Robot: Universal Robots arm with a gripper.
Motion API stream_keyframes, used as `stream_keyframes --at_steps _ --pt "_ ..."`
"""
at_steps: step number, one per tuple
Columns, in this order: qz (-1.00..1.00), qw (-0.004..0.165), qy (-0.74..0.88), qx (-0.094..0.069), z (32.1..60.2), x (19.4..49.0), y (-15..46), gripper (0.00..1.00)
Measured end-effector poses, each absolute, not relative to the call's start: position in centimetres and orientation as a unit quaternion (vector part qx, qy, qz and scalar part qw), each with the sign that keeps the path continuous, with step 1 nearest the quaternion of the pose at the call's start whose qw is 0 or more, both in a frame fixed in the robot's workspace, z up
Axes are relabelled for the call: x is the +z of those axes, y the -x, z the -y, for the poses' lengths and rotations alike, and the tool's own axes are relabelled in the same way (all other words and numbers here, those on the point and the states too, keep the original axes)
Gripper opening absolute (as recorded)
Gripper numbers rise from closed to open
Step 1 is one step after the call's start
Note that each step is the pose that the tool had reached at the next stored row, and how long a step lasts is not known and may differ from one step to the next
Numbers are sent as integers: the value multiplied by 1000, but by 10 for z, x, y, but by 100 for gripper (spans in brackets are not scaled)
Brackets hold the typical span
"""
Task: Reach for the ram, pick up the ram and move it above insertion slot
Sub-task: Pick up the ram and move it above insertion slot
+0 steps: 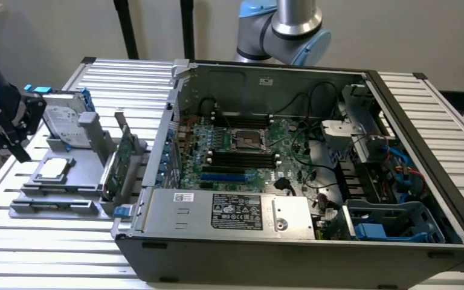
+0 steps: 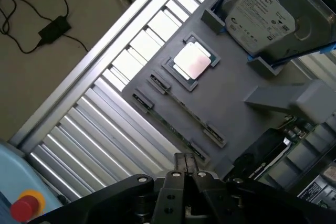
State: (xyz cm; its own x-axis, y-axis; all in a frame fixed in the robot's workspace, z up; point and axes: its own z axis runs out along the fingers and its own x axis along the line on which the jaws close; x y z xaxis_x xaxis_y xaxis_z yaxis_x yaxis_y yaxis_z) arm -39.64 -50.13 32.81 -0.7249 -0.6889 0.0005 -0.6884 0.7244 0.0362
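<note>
- Ram (image 2: 169, 124), wrist view: a thin dark line with a hint of green, seen edge-on. It stands in the gray holder (image 2: 236, 119) between small end clips. Its chips cannot be made out from this angle. The ram lies just ahead of the claw's tips and apart from them.
- Wrist view, claw (image 2: 185, 167): the two black fingers are pressed together with nothing between them, and they hang over the holder's near edge.
- Wrist view, farther from the claw: a square processor (image 2: 191, 60) with a pale metal lid rests in a recess beyond the ram. A hard drive (image 2: 260, 14) in a blue frame lies beyond that.
- Wrist view, to one side: the slatted tabletop (image 2: 105, 129) gives way to bare floor with a black power brick (image 2: 54, 29) and cables. A red button (image 2: 23, 208) sits close by the claw's body.
- Exterior view, claw (image 1: 21, 154): it is dark and sits at the exterior view's left edge. Its tip slants down above the holder (image 1: 55, 205) and touches nothing.
- Exterior view, just to the exterior view's right of the claw: the hard drive (image 1: 61, 121) stands propped, the processor (image 1: 55, 169) lies flat, and a wider green expansion card (image 1: 113, 172) stands upright.
- Exterior view, well apart from the claw: an open computer case (image 1: 296, 254) lies on the tabletop (image 1: 38, 254). Its motherboard (image 1: 215, 136) carries long black insertion slots (image 1: 244, 158) beside the processor socket. The robot arm (image 1: 292, 27) rises behind the case.
</note>
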Motion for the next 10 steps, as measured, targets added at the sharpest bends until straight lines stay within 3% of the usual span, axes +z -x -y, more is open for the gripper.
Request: stream_keyframes --at_steps 10 --pt "891 8 -454 -16 501 328 396 11"
